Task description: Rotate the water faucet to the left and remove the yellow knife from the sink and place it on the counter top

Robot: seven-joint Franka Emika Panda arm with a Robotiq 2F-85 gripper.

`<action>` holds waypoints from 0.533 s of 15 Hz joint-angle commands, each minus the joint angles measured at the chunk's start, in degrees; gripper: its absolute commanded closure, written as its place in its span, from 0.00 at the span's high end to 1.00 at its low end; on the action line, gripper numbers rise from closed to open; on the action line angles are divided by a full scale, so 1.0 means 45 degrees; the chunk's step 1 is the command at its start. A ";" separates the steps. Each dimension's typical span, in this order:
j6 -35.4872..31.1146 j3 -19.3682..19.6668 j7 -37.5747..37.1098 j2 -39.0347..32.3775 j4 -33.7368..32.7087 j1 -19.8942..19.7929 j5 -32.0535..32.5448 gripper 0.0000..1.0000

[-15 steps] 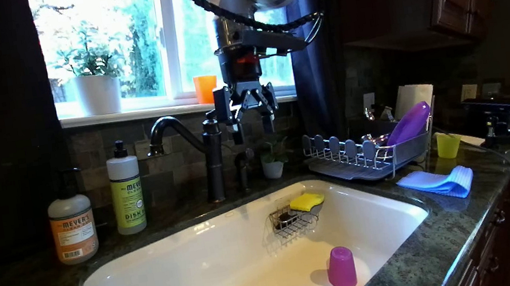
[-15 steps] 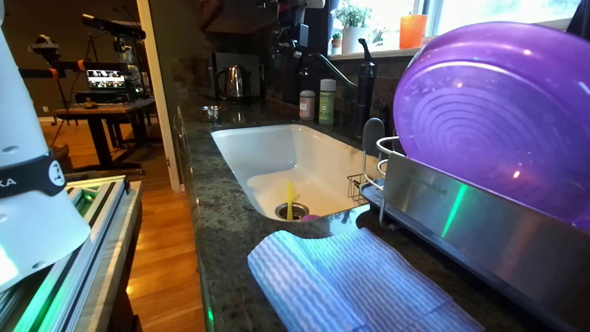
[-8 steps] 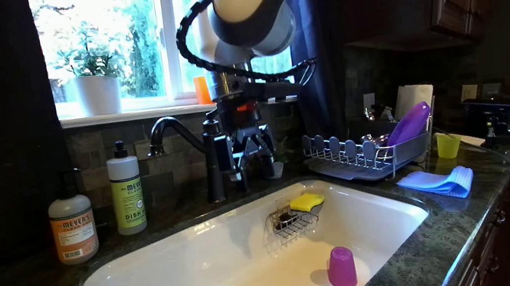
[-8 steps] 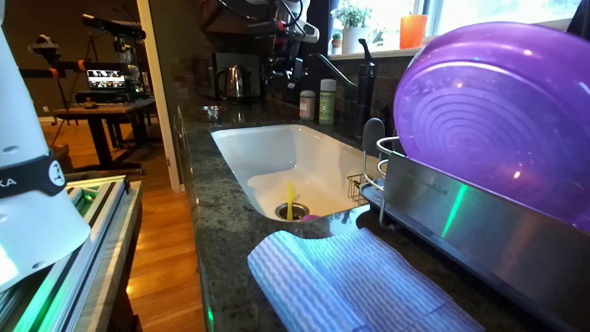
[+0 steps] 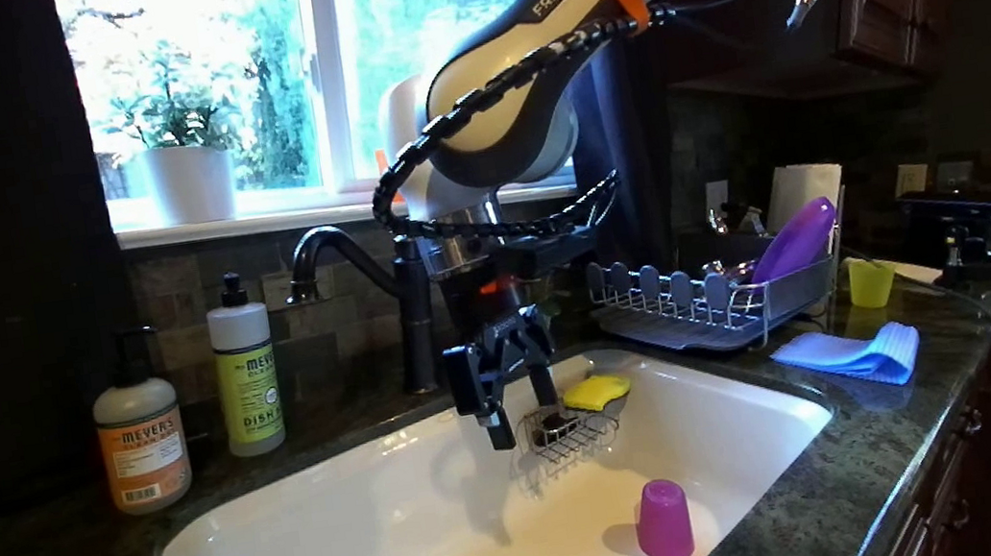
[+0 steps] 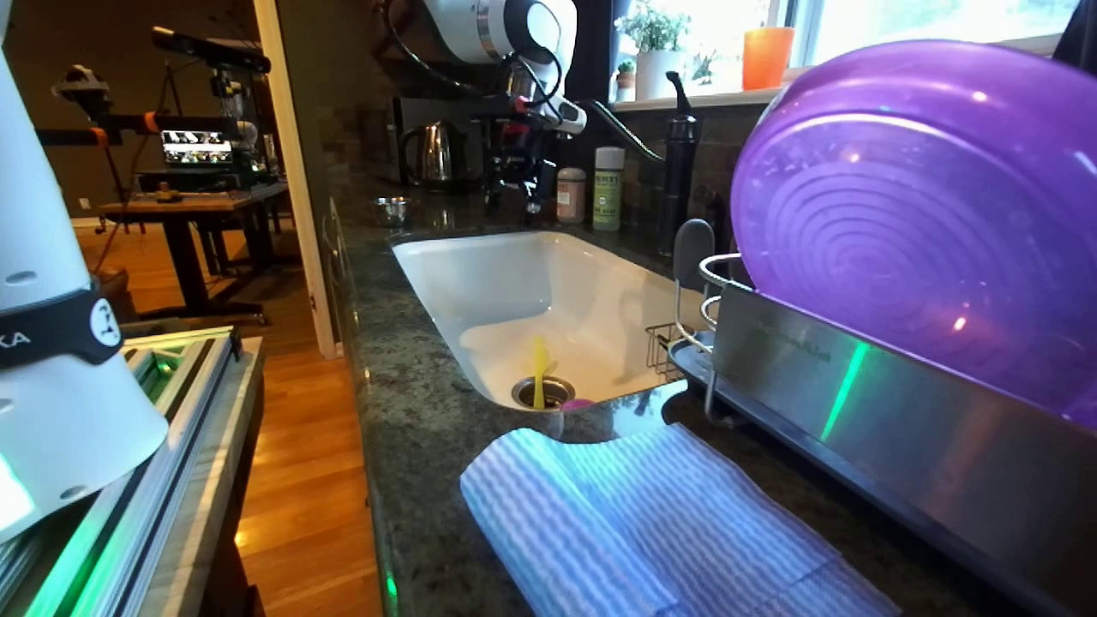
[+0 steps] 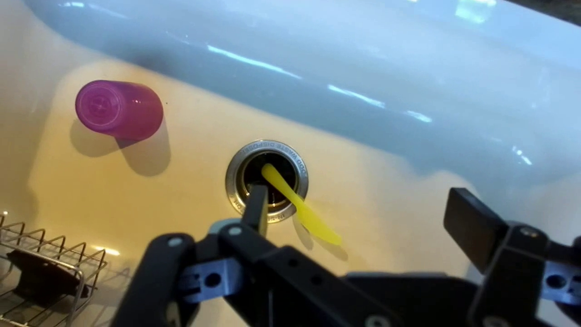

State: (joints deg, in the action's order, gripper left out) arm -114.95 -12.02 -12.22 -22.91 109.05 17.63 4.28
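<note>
1. Faucet (image 5: 416,318) reaches out leftward in an exterior view; rotation probably done.
2. Yellow knife (image 7: 304,213): in the sink (image 5: 298,529), narrow end over the drain (image 7: 231,177); not yet lifted.
3. Fingers (image 7: 474,227): spread, gripping nothing, apart from the knife. Remaining: grasp, lift, set on the counter top.
4. Counts: faucet 1, knife 1, sink 1, drain 1, purple cup (image 7: 131,109) 1, yellow sponge (image 5: 596,392) 1, soap bottles (image 5: 248,381) 2.
</note>
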 commanded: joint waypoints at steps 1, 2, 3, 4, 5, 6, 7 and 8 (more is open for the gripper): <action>0.0037 0.0073 0.0017 0.0062 -0.0047 0.0076 -0.0033 1.00; 0.0037 0.0070 0.0016 0.0104 -0.0054 0.0074 -0.0032 1.00; -0.0175 0.0046 0.0228 0.0058 0.0089 0.0070 0.0054 1.00; -0.0578 0.0020 0.0573 0.0027 0.0422 0.0036 0.0166 1.00; -0.0939 -0.0017 0.0956 0.0066 0.0800 0.0015 0.0271 1.00; -0.1294 -0.0047 0.1241 0.0061 0.1197 0.0016 0.0344 1.00; -0.1742 -0.0108 0.1598 0.0065 0.1656 0.0004 0.0386 1.00; -0.2183 -0.0142 0.1819 0.0024 0.2067 -0.0001 0.0393 1.00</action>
State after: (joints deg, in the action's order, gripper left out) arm -119.07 -12.13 -7.36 -22.99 112.50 17.64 5.11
